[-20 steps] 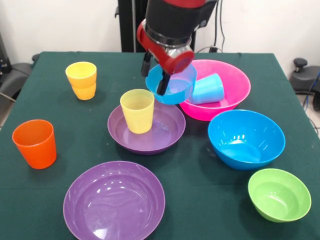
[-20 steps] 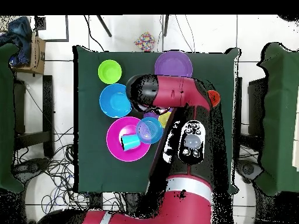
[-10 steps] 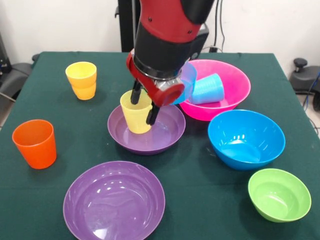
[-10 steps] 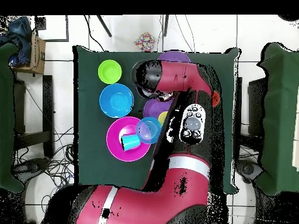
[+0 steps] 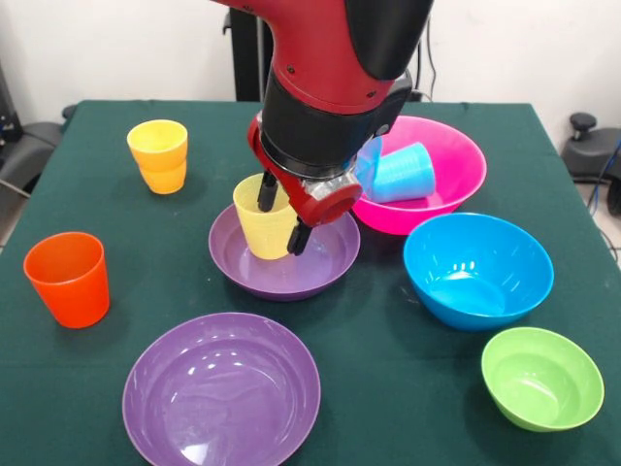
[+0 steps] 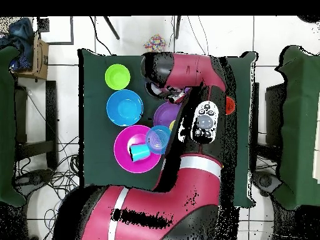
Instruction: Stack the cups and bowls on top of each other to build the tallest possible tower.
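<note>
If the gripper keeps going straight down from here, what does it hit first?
Probably the near rim of the purple bowl under the pale yellow cup: the gripper is open, fingers above and in front of the cup. Depth is uncertain.

The room is evenly bright, lit from above. White glints sit on the near purple bowl (image 5: 221, 390), the big blue bowl (image 5: 477, 269) and the green bowl (image 5: 541, 378). Shadows on the green tablecloth (image 5: 388, 388) are soft and short, darkest under the orange cup (image 5: 68, 279). The front view is crisp edge to edge, without visible motion blur on the arm (image 5: 325, 87).
</note>
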